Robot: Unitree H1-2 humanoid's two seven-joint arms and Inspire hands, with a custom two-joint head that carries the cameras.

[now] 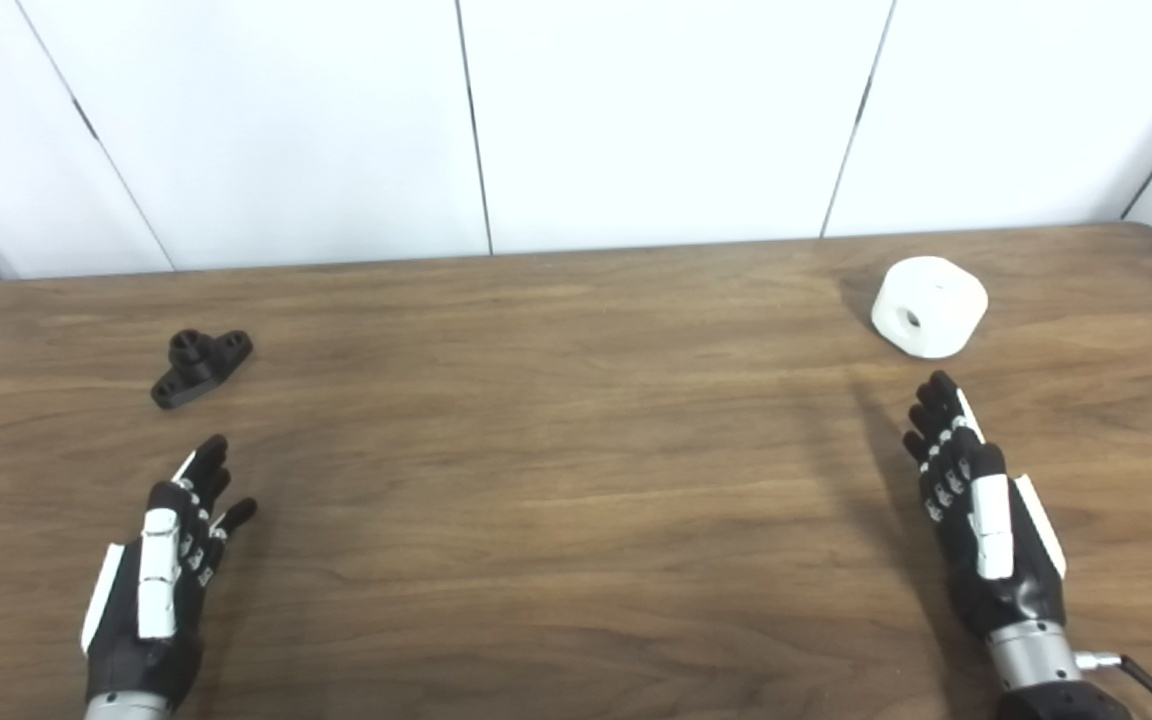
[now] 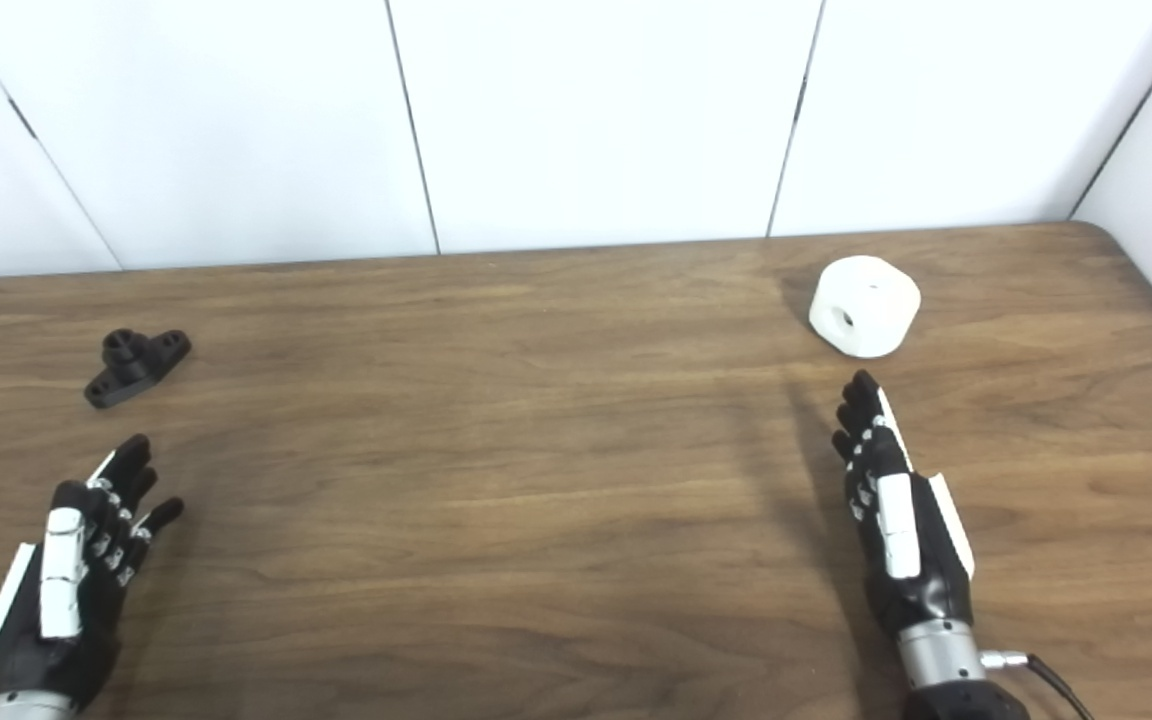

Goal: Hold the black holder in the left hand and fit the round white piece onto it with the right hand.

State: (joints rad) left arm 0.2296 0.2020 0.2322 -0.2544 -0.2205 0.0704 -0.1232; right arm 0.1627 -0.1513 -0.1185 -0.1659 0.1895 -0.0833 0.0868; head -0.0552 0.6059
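Left eye view, nearest edge first: two hands are over the wooden surface, one at each side, both empty. The left hand is released, fingers straight and slightly spread, thumb out to the side, palm turned inward. The right hand is likewise released, fingers extended and close together, pointing away from the robot. Neither touches any part. In my judgement this is a ready posture: each hand is on the same side as the item it is assigned, so no crossing of arms is needed.

Farther out on the left lies the black holder, a small bar-shaped base with a short upright boss and a hole near its end. It rests flat on the surface, angled, just beyond the left fingertips and clear of them.

Farther out on the right sits the round white piece, a stubby drum resting with its bored face turned toward the robot. It is near the right fingertips but apart from them.

Beyond the surface stand plain white wall panels.

Count: two hands, one black holder, one round white piece. Assembly is not yet begun; both grasps are outstanding.
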